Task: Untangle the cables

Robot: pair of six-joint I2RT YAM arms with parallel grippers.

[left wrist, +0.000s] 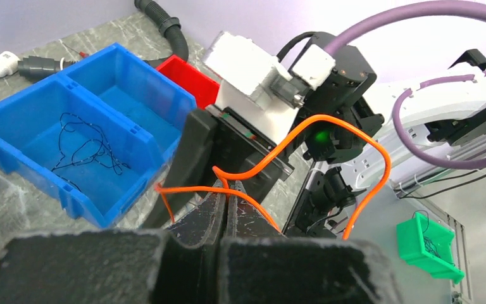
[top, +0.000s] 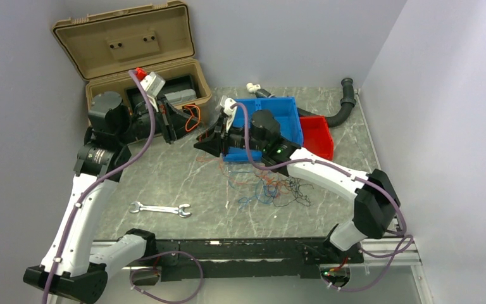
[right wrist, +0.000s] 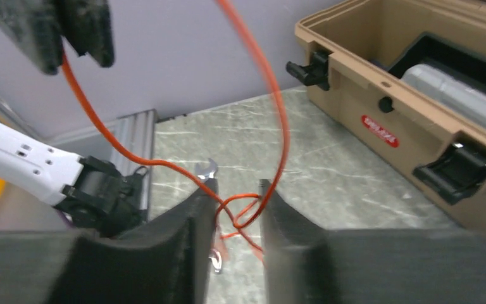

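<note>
A loose bunch of thin blue, red and black cables (top: 272, 187) lies on the marble table in front of the right arm. One orange cable (left wrist: 329, 120) is lifted clear of it. My left gripper (left wrist: 229, 193) is shut on this orange cable near the tan toolbox, and the cable loops out from its tips. My right gripper (right wrist: 237, 187) faces it a short way off. Its jaws stand apart, and a knotted loop of the orange cable (right wrist: 272, 95) hangs between them. In the top view the two grippers (top: 180, 123) (top: 210, 142) sit close together, left of the blue bin.
An open tan toolbox (top: 139, 57) stands at the back left. A blue two-part bin (top: 278, 107) holds a black wire (left wrist: 88, 149), beside a red bin (top: 316, 136) and a black corrugated hose (top: 345, 104). A wrench (top: 160, 208) lies at the near left. A green bin (left wrist: 427, 247) sits off the table.
</note>
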